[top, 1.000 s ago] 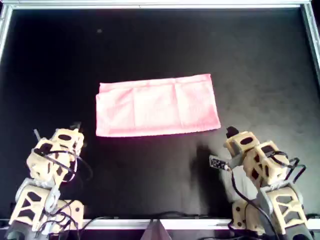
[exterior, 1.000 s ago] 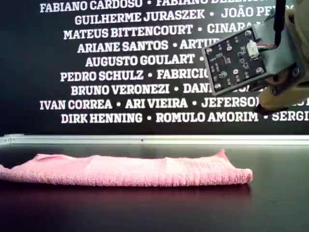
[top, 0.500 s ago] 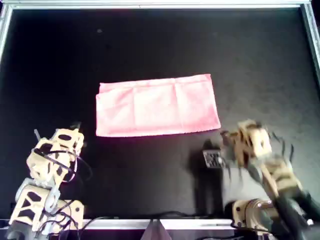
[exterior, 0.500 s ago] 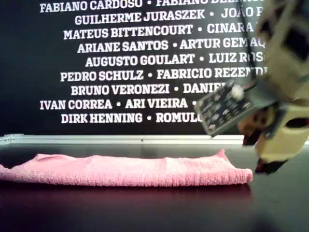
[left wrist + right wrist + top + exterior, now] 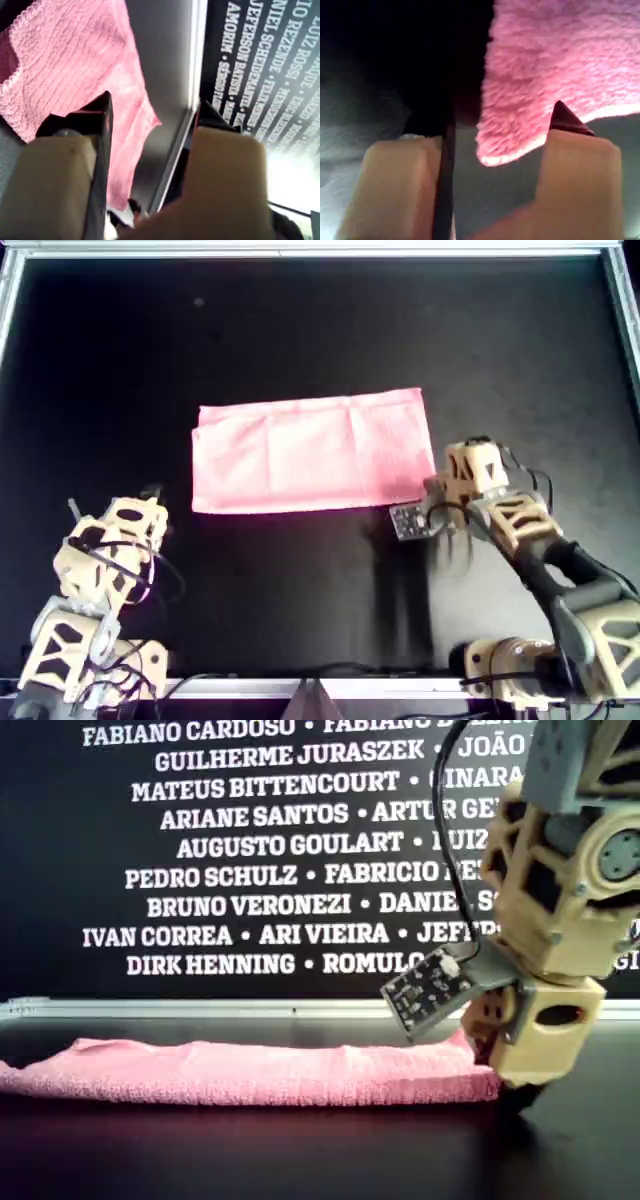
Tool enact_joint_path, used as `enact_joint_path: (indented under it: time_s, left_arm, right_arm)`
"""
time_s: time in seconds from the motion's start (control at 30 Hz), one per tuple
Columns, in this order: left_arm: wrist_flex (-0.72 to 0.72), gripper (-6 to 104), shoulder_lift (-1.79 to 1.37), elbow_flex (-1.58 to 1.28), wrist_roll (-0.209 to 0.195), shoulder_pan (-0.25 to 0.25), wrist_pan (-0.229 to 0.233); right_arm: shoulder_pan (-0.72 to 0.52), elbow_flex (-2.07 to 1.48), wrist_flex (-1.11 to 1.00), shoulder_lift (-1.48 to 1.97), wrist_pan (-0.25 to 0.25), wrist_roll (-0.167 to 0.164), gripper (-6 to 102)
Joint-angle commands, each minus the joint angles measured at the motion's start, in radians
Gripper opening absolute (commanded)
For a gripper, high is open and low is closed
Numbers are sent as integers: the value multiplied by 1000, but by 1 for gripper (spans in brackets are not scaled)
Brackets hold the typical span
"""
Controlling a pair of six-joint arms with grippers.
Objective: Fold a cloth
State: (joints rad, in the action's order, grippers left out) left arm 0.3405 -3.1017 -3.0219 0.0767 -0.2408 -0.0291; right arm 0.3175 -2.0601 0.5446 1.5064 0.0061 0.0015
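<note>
The light-pink cloth (image 5: 312,452) lies flat as a folded rectangle in the middle of the black table; in the exterior view the cloth (image 5: 250,1072) is a low strip. My right gripper (image 5: 440,486) is at its near right corner in the overhead view, down near the table (image 5: 500,1065). In the right wrist view the right gripper (image 5: 505,120) is open, with the cloth's corner (image 5: 520,135) lying between its fingers. My left gripper (image 5: 150,498) rests at the overhead view's lower left, well off the cloth. The left gripper (image 5: 152,105) is open and empty, with the cloth (image 5: 70,75) beyond it.
A metal rim (image 5: 300,250) borders the table's far side and the overhead view's right side. A black banner with white names (image 5: 250,850) stands behind the table. A small circuit board (image 5: 408,521) sticks out from the right wrist, beside the cloth's edge.
The right arm has swung from the overhead view's lower right up to the cloth's near right corner and dropped low. The left arm and the cloth have not moved.
</note>
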Motion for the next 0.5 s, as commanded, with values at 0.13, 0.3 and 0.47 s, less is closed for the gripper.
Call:
enact_joint_path:
  time_s: [0.13, 0.3, 0.47]
  left_arm:
    - [-21, 59, -6, 14, 5, 23, -3]
    - [-21, 59, -6, 14, 5, 23, -3]
    - [-21, 59, -6, 14, 5, 23, -3]
  right_arm:
    - [-2, 155, -34, -71, -5, 6, 77]
    - [5, 140, -34, -83, -5, 6, 77]
    - [5, 146, -32, -81, -6, 6, 62]
